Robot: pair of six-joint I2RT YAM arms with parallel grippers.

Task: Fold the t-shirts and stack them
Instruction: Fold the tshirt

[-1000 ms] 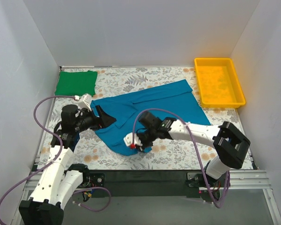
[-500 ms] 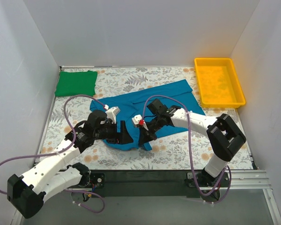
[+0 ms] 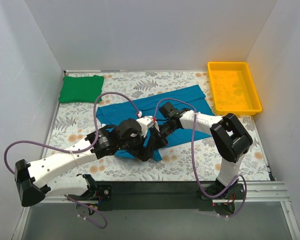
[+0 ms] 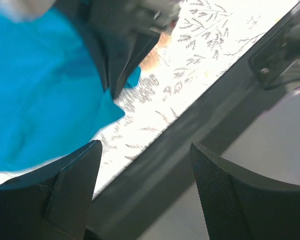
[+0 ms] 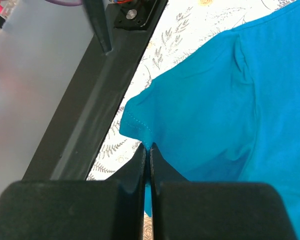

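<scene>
Two shirts on the bench (image 3: 140, 82), blue shirt (image 3: 190, 102) pinched.
Jaws of the right gripper (image 5: 147, 147) are closed on the blue shirt's near hem at mid-bench; the left gripper (image 4: 145, 146), jaws spread wide, hangs just beside it. The green shirt (image 3: 81, 88) lies folded in the far left corner. Flowered surface, white walls (image 3: 140, 35); a yellow tray (image 3: 237, 112) sits in the far right corner.
</scene>
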